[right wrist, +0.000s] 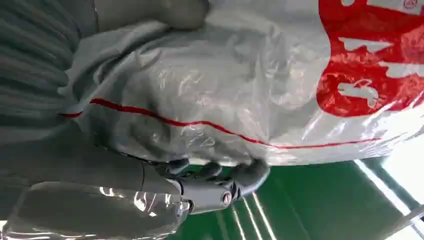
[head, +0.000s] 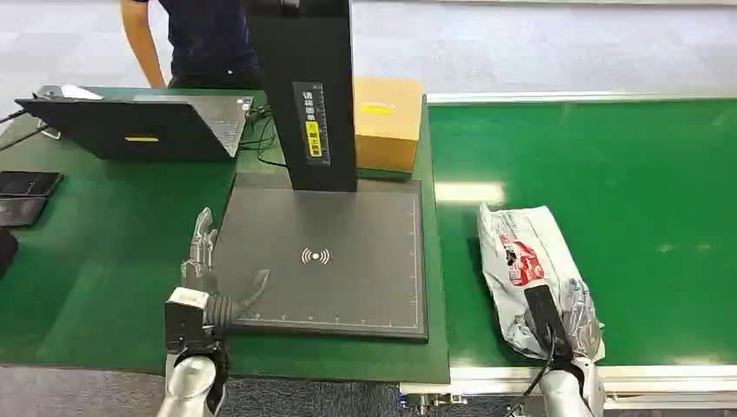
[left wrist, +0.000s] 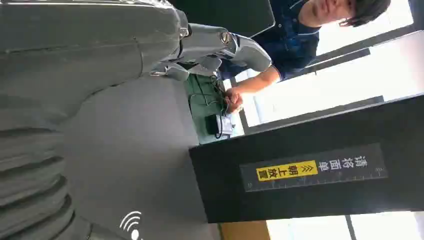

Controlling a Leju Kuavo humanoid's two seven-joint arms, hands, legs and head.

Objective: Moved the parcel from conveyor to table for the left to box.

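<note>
Two hands at work. Right hand grips the near end of the parcel, a crinkly plastic bag w/ red print, lying on the green conveyor beside the worktop. Left hand rests empty, fingers spread, at the scanner pad edge. Risk, judged: slick film may slip from the grip on lifting; sagging bag could catch the conveyor rim.

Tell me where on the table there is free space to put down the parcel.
The dark scanner pad is bare in front of the black column, right of the left hand. Green table left of that hand is free too. The back, with laptop and cardboard box, is crowded.
</note>
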